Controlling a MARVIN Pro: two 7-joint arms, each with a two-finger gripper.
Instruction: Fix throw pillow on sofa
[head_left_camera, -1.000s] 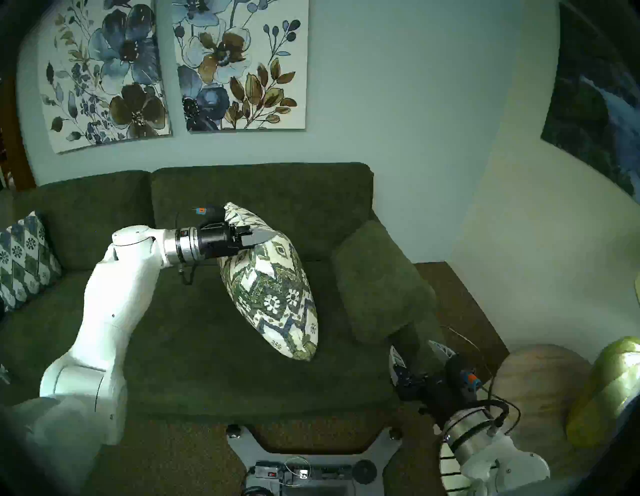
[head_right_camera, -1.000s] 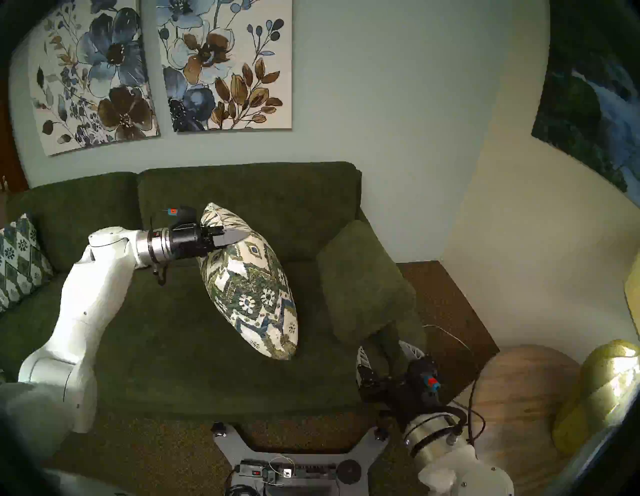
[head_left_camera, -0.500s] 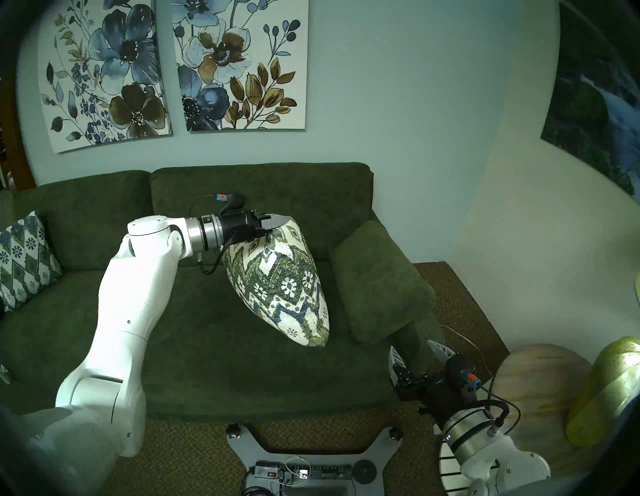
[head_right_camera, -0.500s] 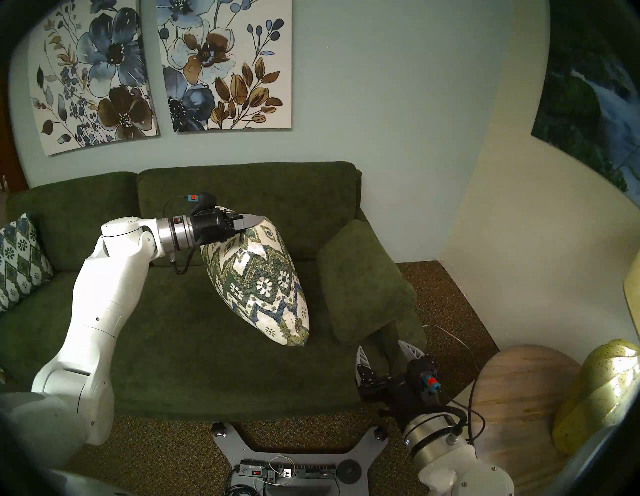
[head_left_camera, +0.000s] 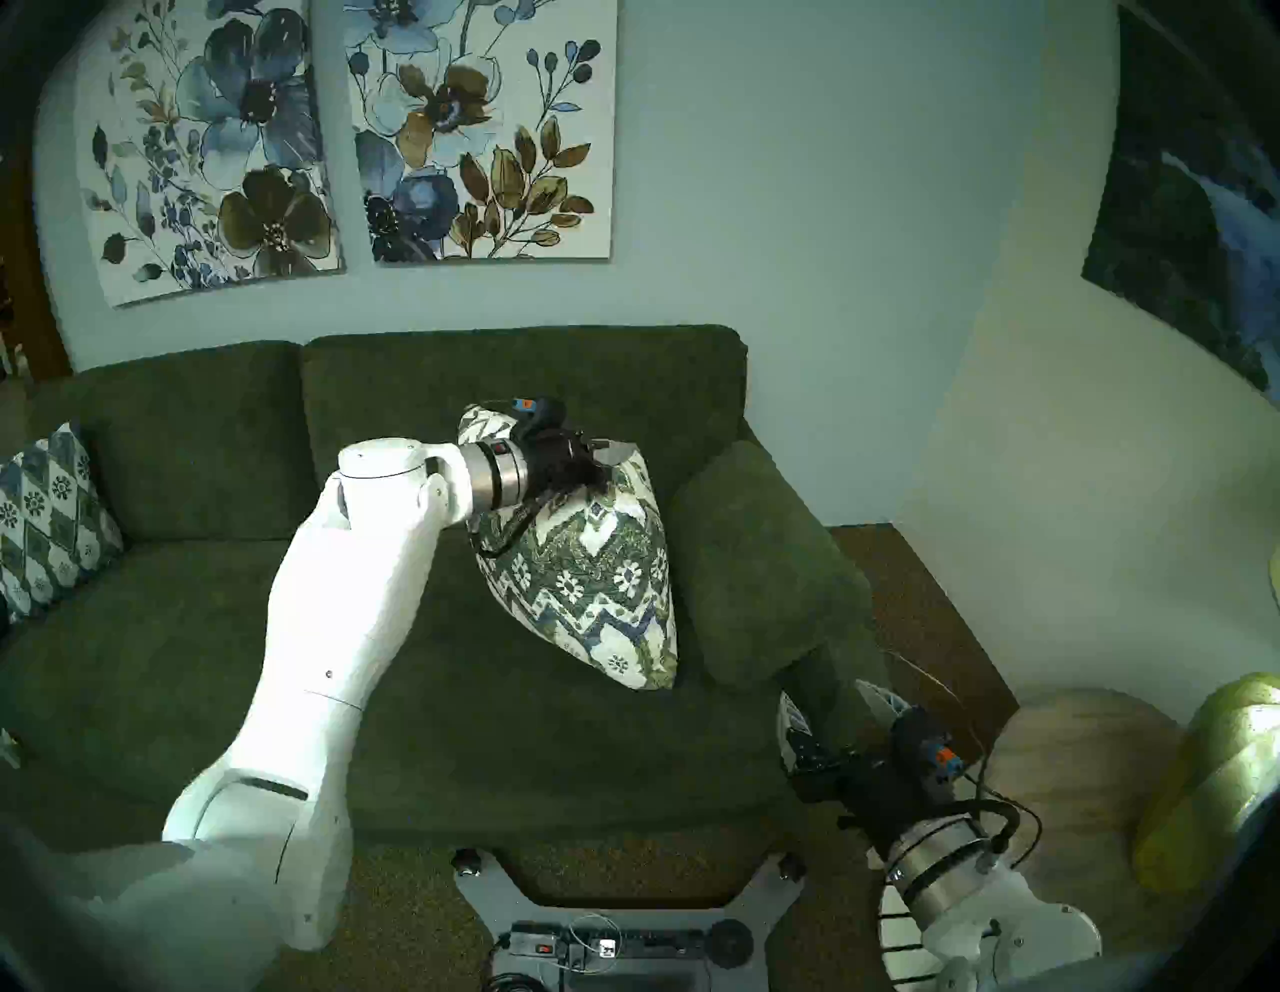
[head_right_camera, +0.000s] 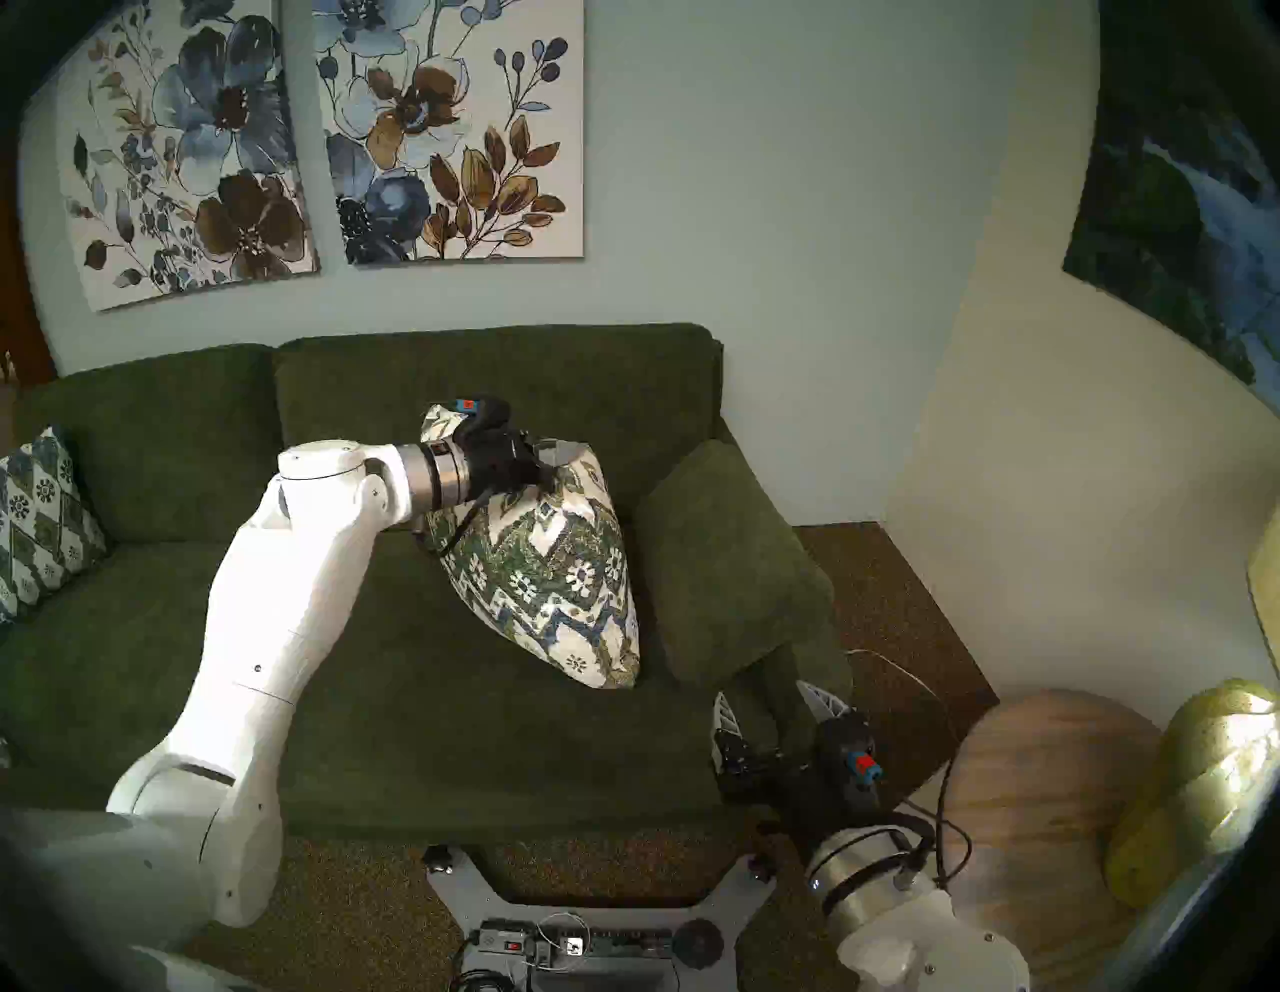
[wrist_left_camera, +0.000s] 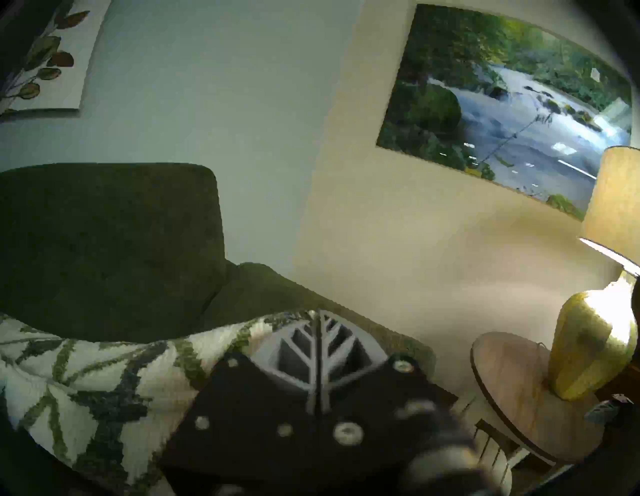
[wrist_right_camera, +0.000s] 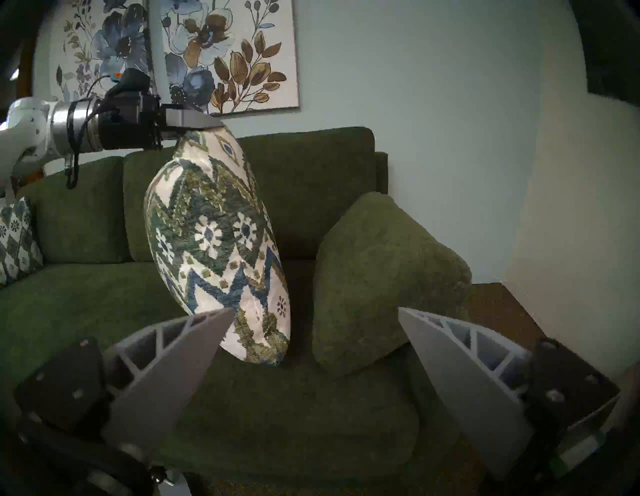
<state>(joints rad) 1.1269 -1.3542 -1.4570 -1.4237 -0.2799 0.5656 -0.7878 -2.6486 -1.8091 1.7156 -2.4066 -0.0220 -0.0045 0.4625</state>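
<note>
Just beside the held throw pillow (head_left_camera: 589, 561) sits the armrest cushion (head_left_camera: 762, 561).

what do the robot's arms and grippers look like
Both arms are glossy white shells ending in a silver metal wrist ring, then a black gripper body with loose black cable loops and a small blue-and-orange tag. The left gripper and right gripper have pale grey, pointed jaws with open triangular ribbing.

Coarse woven cloth throw pillow (wrist_right_camera: 214, 239), nubby matt fabric sofa (head_left_camera: 429, 700), wood-grain side table (wrist_left_camera: 512, 391)
</note>
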